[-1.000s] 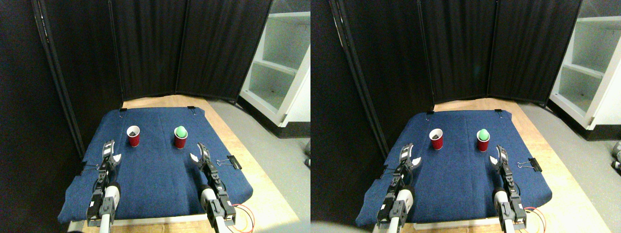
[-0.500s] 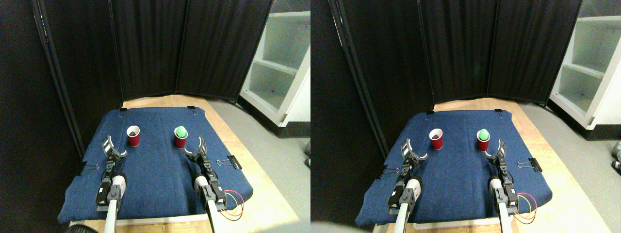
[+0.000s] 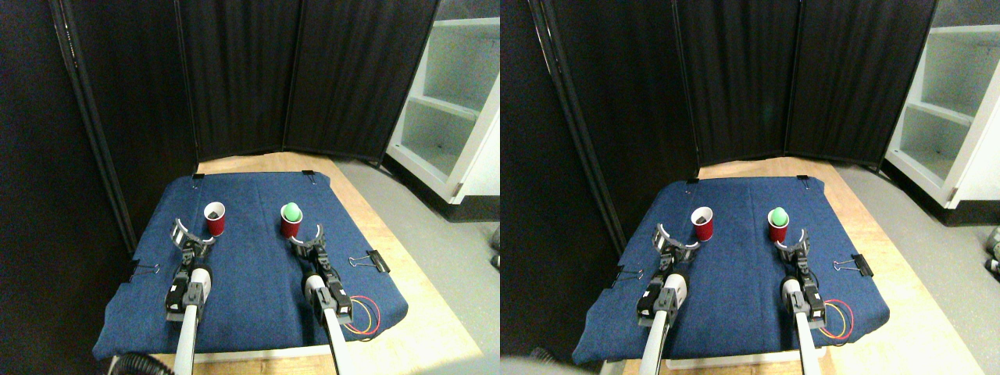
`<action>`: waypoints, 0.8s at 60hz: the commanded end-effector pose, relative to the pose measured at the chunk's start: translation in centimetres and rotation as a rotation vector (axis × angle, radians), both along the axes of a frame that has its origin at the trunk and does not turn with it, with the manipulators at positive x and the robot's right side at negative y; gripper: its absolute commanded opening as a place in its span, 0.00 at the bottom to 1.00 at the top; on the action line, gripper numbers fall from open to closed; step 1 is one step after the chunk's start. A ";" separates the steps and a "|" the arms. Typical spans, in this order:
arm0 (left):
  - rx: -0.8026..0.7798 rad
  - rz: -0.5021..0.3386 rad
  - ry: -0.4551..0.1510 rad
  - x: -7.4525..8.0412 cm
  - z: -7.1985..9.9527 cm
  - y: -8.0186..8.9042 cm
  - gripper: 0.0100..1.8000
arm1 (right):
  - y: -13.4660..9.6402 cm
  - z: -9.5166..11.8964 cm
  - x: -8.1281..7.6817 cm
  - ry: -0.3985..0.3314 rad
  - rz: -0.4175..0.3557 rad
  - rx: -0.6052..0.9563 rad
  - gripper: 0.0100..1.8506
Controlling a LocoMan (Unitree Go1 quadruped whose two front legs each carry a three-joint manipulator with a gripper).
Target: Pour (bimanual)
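- Stereo pair view, looking forward and down: a blue cloth mat (image 3: 250,273) covers a wooden worktop (image 3: 426,312), with black folding screens (image 3: 305,78) standing behind its far edge.
- Two red cups stand upright on the far half of the mat, well apart from each other.
- The left cup (image 3: 214,219) sits towards the mat's far left corner; it has a white inside and something small and dark lies in it.
- The right cup (image 3: 291,223) sits near the middle of the mat's far half, with a green ball (image 3: 291,210) resting in its mouth and rising above the rim.
- The left gripper (image 3: 191,236) reaches up from the near edge, its jaws spread wide in a curved fork just beside the left cup, on that cup's near left side; I cannot tell whether a jaw tip touches it.
- The right gripper (image 3: 308,238) likewise has its jaws spread wide, just in front of the right cup's base and slightly to its right, holding nothing.
- Both pale manipulators run back to the near edge of the mat; red and yellow wires (image 3: 361,316) loop beside the right one.
- A black binder clip (image 3: 375,261) grips the mat's right edge.
- A white shelf unit (image 3: 457,109) stands on the grey floor (image 3: 461,258) off to the right of the worktop.
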State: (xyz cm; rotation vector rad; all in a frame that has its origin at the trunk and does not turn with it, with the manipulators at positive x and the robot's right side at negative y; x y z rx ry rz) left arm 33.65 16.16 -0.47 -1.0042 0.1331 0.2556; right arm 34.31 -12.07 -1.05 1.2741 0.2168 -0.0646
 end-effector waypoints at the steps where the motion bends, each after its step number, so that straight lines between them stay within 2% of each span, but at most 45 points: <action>1: -0.004 0.005 -0.038 0.7 0.2 0.0 0.58 | 0.4 0.3 0.5 -0.028 0.003 0.002 0.39; 8: -0.067 0.038 -0.037 1.2 0.0 0.0 0.56 | 0.5 0.2 0.7 0.003 0.002 0.050 0.39; 13: -0.122 0.066 -0.031 1.3 -0.1 0.0 0.59 | 0.7 0.3 0.7 0.011 0.002 0.048 0.41; 20: -0.186 0.095 -0.038 1.7 -0.7 -0.2 0.55 | 0.9 0.4 0.7 0.016 0.007 0.056 0.42; 27: -0.220 0.108 -0.025 1.8 -1.2 -0.5 0.57 | 1.0 0.4 0.7 0.024 0.003 0.079 0.44; 37: -0.265 0.092 -0.014 1.6 -1.0 -1.1 0.60 | 1.3 0.3 0.9 0.029 -0.005 0.116 0.48; 40: -0.289 0.092 -0.012 1.6 -0.9 -1.2 0.58 | 1.4 0.3 1.0 0.030 -0.007 0.125 0.48; 48: -0.294 0.080 0.004 2.0 -0.9 -1.6 0.60 | 1.6 0.2 1.2 0.029 -0.005 0.130 0.48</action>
